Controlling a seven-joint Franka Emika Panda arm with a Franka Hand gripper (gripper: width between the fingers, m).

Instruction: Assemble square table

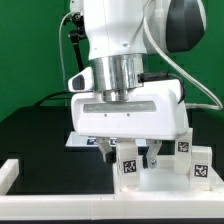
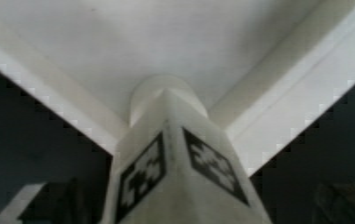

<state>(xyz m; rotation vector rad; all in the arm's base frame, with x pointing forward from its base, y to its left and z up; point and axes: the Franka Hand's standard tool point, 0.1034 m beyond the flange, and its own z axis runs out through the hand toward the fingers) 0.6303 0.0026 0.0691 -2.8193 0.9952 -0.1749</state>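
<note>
1. My gripper hangs low over the table slab, its fingers spread wide and holding nothing.
2. Between those fingers stands a short white leg, upright, a black-and-white tag on its face; whether a finger brushes it I cannot tell.
3. The wrist view looks straight down that same leg: two tags wrap its sides, and its far end meets a white corner of the slab.
4. Just beside that leg, toward the exterior view's right, more tagged legs stand upright on the slab.
5. A long white rail borders the black table in front of the leg.
</note>
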